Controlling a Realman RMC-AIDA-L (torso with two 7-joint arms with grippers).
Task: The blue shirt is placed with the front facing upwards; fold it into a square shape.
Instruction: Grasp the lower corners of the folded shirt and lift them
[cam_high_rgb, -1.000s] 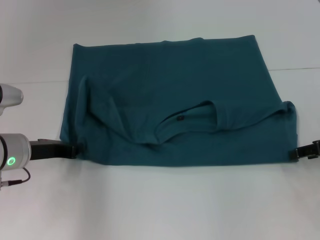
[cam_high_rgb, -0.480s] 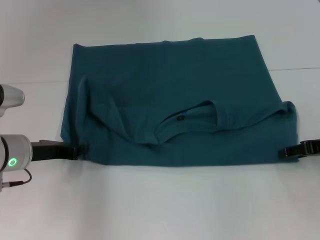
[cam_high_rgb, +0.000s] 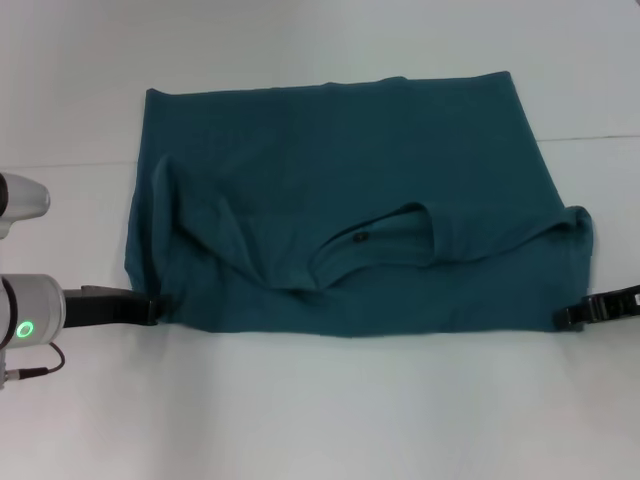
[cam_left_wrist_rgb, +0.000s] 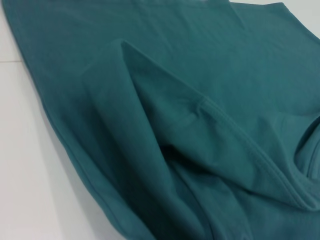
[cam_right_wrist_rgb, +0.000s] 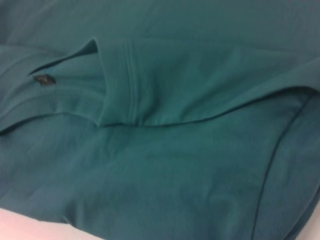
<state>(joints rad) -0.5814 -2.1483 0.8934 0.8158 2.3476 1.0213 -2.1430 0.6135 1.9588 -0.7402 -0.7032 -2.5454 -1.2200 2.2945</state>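
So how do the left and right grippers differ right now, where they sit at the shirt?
The left gripper sits at the near left corner of the blue shirt, on a thick arm reaching well into the head view. The right gripper sits at the near right corner, with only a thin dark tip showing at the picture's edge. Both are low on the white table, at the shirt's near edge.

The blue shirt (cam_high_rgb: 340, 200) shows no chest lettering — hidden by the fold. The left tool (cam_high_rgb: 152, 309) and right tool (cam_high_rgb: 562, 318) meet the hem, fingertips too small to read. Both wrist views cut off the cloth — no fingers visible there.
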